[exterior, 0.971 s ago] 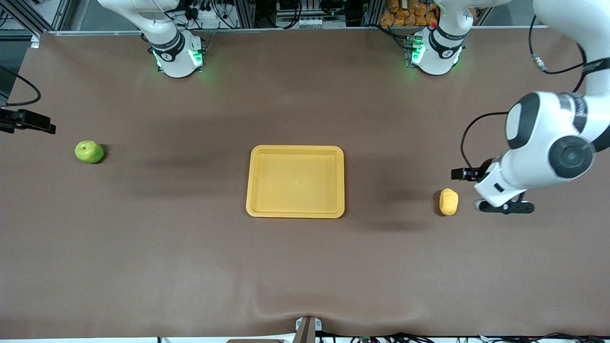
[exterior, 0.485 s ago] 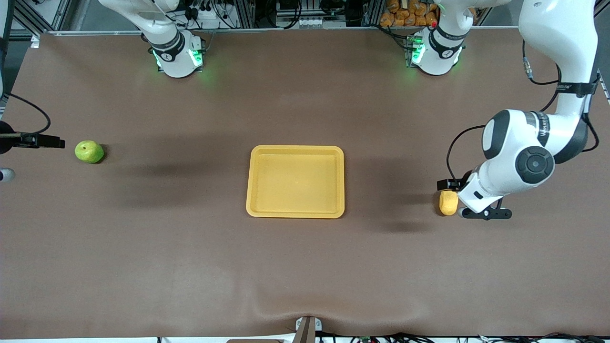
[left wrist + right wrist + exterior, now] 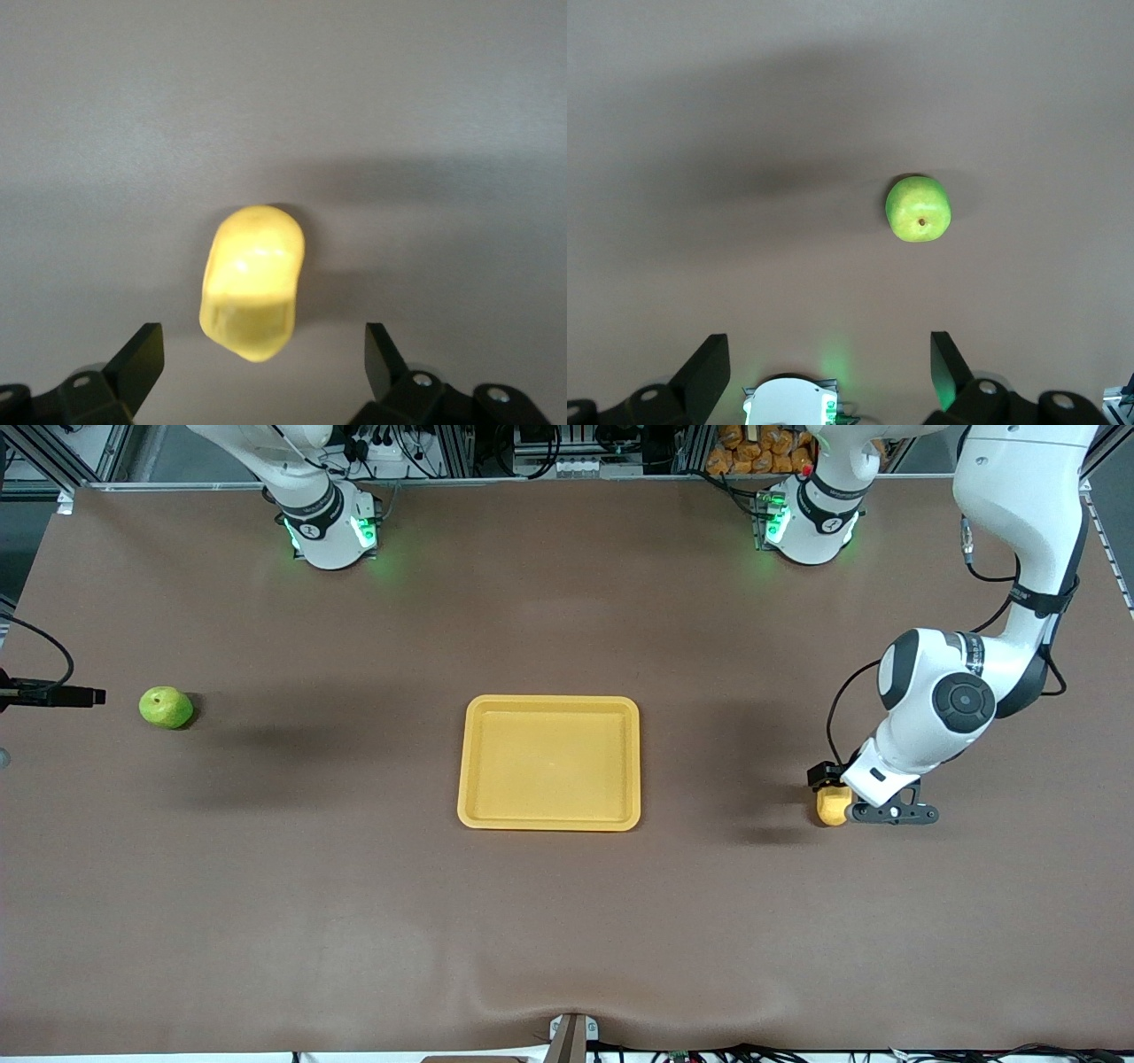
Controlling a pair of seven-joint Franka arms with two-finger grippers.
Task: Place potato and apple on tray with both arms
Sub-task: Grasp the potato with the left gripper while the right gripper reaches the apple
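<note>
The pale yellow potato (image 3: 831, 807) lies on the table toward the left arm's end, partly covered by my left gripper (image 3: 842, 795). In the left wrist view the potato (image 3: 254, 279) sits just ahead of and between the spread fingers, and the left gripper (image 3: 260, 347) is open and not touching it. The green apple (image 3: 166, 708) lies toward the right arm's end. My right gripper (image 3: 826, 354) is open and empty, up in the air beside the apple (image 3: 919, 208); only a black part of it (image 3: 53, 695) shows in the front view. The yellow-orange tray (image 3: 549, 763) is empty at mid-table.
Brown table cover with a fold at the edge nearest the front camera (image 3: 567, 1001). The right arm's green-lit base (image 3: 788, 403) shows in the right wrist view. Both bases (image 3: 330, 530) stand along the table edge farthest from the front camera.
My left gripper has moved down and toward the potato until it stands over it. My right gripper came down and a little further into the front view at its edge beside the apple, then drew back a little.
</note>
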